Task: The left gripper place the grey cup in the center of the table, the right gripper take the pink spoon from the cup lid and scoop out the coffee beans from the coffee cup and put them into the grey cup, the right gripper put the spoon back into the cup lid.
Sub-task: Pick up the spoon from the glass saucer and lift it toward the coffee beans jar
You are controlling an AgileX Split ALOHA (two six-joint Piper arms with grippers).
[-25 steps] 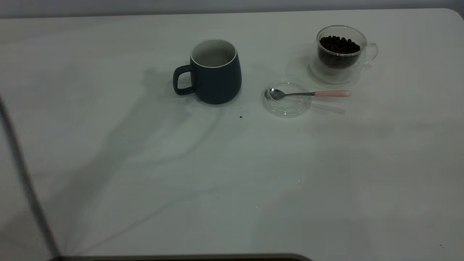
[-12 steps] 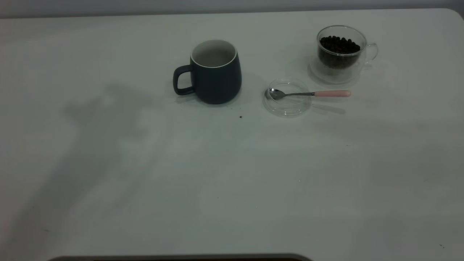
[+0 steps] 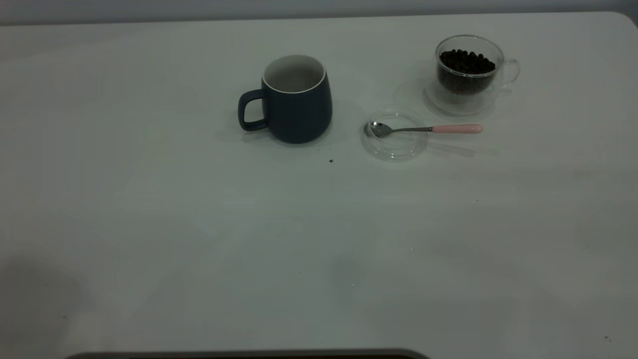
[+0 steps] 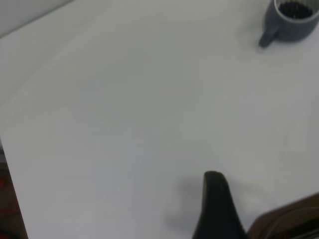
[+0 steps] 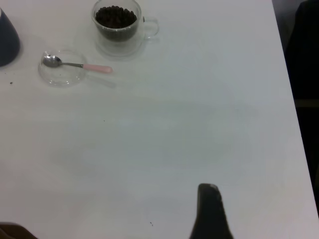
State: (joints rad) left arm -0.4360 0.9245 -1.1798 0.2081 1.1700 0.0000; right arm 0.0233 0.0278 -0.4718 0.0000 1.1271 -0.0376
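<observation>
The grey cup [image 3: 296, 104] stands upright at the table's [image 3: 319, 239] back middle, handle to the left; it also shows far off in the left wrist view [image 4: 294, 27]. The clear cup lid [image 3: 395, 144] lies right of it, with the pink spoon [image 3: 428, 129] resting bowl-in-lid, pink handle pointing right. The glass coffee cup [image 3: 466, 85] with coffee beans [image 3: 466, 62] stands behind the lid. Neither arm shows in the exterior view. The left gripper [image 4: 214, 181] and right gripper [image 5: 208, 191] each show as a single dark tip over bare table, far from everything, holding nothing.
A few dark specks lie on the table, one [image 3: 331, 160] just in front of the grey cup. The right wrist view shows the lid [image 5: 62, 77], spoon [image 5: 79, 65], coffee cup [image 5: 117, 27] and the table's edge [image 5: 294, 124].
The dark strand at the left edge has withdrawn out of view, and the arm shadow on the left half of the table has drawn back to the front left corner. The cups, lid and spoon have not moved.
</observation>
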